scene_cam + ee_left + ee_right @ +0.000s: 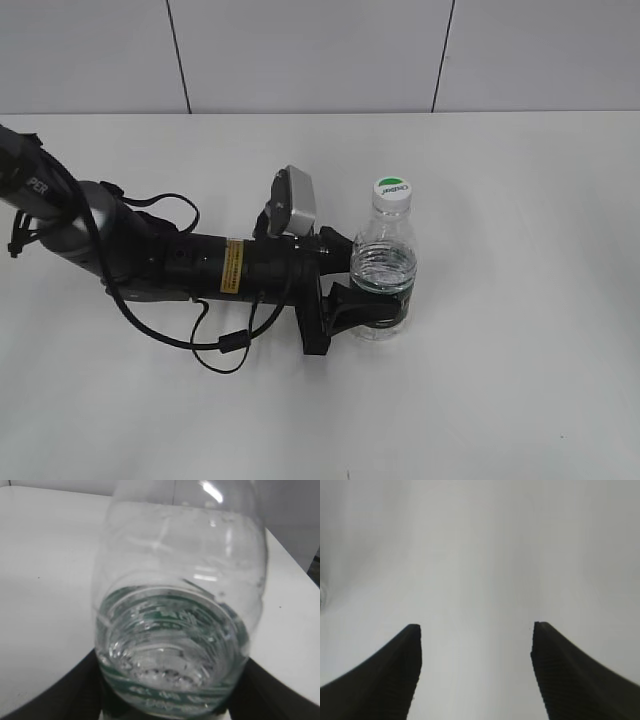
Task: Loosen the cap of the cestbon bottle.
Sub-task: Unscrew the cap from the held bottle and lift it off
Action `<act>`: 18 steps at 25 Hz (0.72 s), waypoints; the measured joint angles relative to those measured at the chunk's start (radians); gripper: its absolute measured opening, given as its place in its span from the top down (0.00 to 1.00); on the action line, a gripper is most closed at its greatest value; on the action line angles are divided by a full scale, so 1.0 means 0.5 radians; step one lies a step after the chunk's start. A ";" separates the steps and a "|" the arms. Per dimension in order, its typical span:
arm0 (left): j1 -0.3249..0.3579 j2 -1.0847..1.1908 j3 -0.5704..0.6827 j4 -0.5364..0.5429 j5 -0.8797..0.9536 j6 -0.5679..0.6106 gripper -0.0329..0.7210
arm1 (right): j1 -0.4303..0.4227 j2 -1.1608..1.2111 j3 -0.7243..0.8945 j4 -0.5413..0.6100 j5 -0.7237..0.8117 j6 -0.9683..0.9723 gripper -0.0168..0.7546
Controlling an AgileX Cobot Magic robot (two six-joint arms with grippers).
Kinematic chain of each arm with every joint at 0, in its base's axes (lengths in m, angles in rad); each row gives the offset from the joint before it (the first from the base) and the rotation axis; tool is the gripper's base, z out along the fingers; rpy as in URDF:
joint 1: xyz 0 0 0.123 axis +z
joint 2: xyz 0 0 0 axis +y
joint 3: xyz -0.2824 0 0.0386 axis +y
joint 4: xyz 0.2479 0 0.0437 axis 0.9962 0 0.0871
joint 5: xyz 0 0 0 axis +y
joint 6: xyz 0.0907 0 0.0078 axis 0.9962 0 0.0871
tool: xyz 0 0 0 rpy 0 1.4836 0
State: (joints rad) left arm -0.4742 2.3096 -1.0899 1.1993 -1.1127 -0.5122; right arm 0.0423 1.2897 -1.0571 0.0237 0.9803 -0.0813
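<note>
Left end effector (372,312) clamped around upright clear plastic green-labelled water bottle (384,270); right end effector (476,645) spread wide, gripping nothing.

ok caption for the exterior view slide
Left hand grips the upright cestbon bottle at its label, cap still on.

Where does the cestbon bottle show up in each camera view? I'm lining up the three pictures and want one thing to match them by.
Exterior view: the cestbon bottle stands upright right of centre, its lower body between the left gripper jaws.
Left wrist view: it fills the centre, close up.
Right wrist view: just a sliver of it at the left edge; the open right gripper over a pale surface.
Shared landmark: the bottle's green label band, in the exterior and left wrist views.
</note>
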 joint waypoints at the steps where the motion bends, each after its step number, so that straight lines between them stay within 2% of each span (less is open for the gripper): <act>1: 0.000 0.000 0.000 0.000 0.000 0.000 0.40 | 0.000 0.055 -0.054 0.000 0.087 0.000 0.30; 6: 0.000 0.000 0.000 0.002 -0.002 0.000 0.40 | 0.000 0.289 -0.271 0.039 0.416 -0.006 0.30; 12: 0.000 0.000 0.000 0.002 -0.002 0.000 0.40 | 0.026 0.515 -0.476 0.197 0.462 -0.017 0.30; 14: 0.000 0.000 0.000 0.002 -0.004 0.000 0.40 | 0.082 0.551 -0.536 0.197 0.467 -0.017 0.30; 18: 0.000 0.000 0.000 0.002 -0.004 0.000 0.40 | 0.315 0.591 -0.654 0.199 0.469 -0.017 0.30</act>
State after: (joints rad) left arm -0.4742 2.3096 -1.0899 1.2001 -1.1146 -0.5122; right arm 0.1999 1.5854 -1.3842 0.1232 1.2150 -0.0898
